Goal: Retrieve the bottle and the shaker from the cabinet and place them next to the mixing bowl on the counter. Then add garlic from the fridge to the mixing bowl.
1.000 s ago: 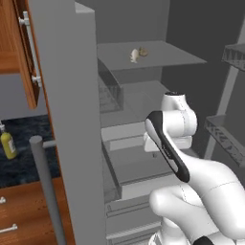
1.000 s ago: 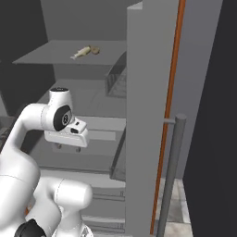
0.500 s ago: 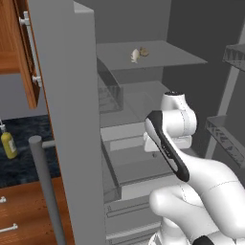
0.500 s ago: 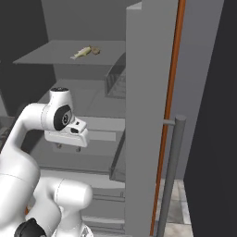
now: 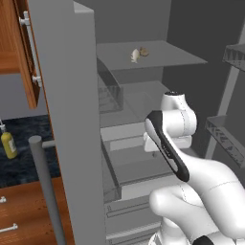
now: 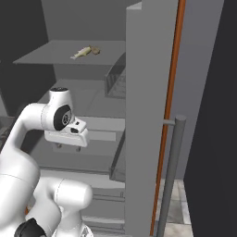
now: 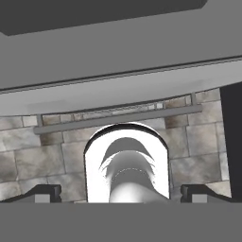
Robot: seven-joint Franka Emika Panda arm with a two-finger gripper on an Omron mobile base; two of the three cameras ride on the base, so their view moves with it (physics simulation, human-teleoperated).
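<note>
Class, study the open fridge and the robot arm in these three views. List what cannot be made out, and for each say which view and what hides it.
- Garlic: on the upper shelf in both base views, too small to count pieces.
- Yellow bottle: left base view, cut off by the edge.
- Mixing bowl: not in sight in any of the three views.
- End effector: the hand view shows its tips apart; in the left base view the white arm partly covers it.

Glossy white rounded arm [image 5: 191,167] with dark joints.

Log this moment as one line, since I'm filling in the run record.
stage: at open fridge | gripper: open, empty, below shelf | garlic: on top shelf, untouched | bottle: on counter
</note>
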